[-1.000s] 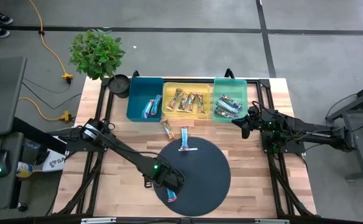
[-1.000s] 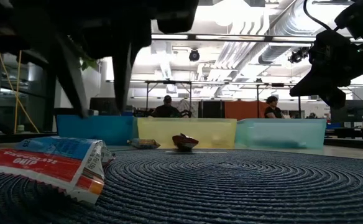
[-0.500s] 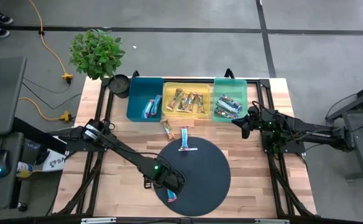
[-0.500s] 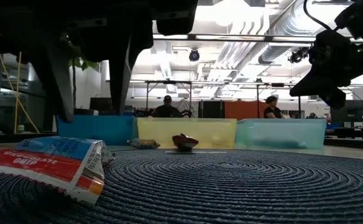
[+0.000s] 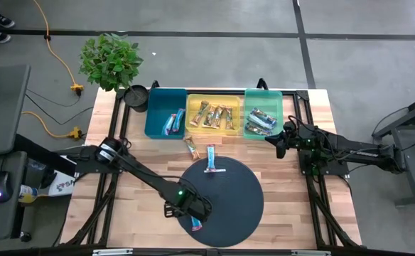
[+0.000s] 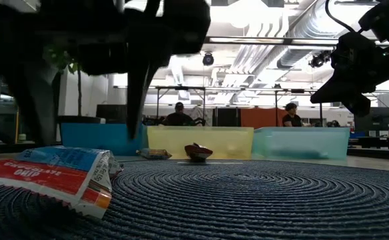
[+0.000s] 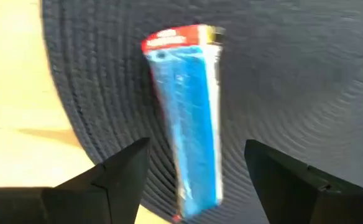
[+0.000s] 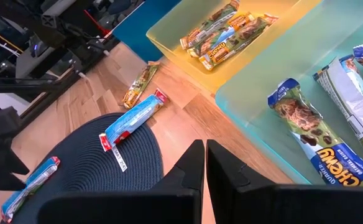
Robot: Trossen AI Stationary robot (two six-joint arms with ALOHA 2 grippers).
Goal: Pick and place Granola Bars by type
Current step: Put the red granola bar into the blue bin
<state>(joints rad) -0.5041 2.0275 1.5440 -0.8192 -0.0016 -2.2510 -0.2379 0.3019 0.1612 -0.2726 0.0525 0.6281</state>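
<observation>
Over the near edge of the round dark mat (image 5: pixel 225 199), the left gripper (image 7: pixel 194 180) hangs with fingers spread astride a blue granola bar (image 7: pixel 191 112), poised to pick; next it must lower and close. The right gripper (image 8: pixel 204 180) waits shut by the green tray (image 5: pixel 278 96).

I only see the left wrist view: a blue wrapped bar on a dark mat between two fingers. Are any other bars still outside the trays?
Observer: Yes. A second blue wrapped bar lies across the far edge of the dark round woven mat, and a tan-brown wrapped bar lies on the wood beside it.
Operator: Where do blue ones go?
Observer: The teal plastic tray already holds blue bars.
Operator: And the other claw?
Observer: The right claw is shut, beside the green plastic tray.
</observation>
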